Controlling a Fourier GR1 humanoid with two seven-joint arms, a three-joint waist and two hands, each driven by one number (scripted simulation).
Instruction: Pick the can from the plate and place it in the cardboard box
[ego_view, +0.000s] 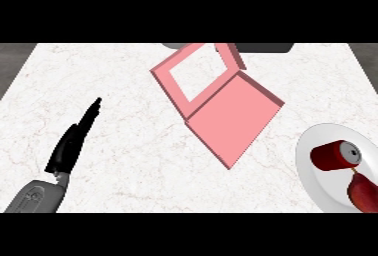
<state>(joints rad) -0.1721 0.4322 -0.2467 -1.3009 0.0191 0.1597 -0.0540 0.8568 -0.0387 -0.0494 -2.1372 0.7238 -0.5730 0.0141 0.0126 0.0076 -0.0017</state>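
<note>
A red can (334, 155) with a silver end lies on its side on the white plate (314, 172) at the right edge of the head view. The pink cardboard box (171, 85) sits open at the upper middle of the counter, with a wide flap (235, 116) spread toward the plate. My left hand (72, 141) is at the lower left, fingers straight and pointing up the counter, well apart from the box and can, holding nothing. My right hand does not show.
A dark red object (362, 195) lies on the plate just below the can. A dark grey object (264, 47) and a lighter grey one (176, 45) sit at the counter's far edge behind the box. White marble counter (133, 170) stretches between hand and box.
</note>
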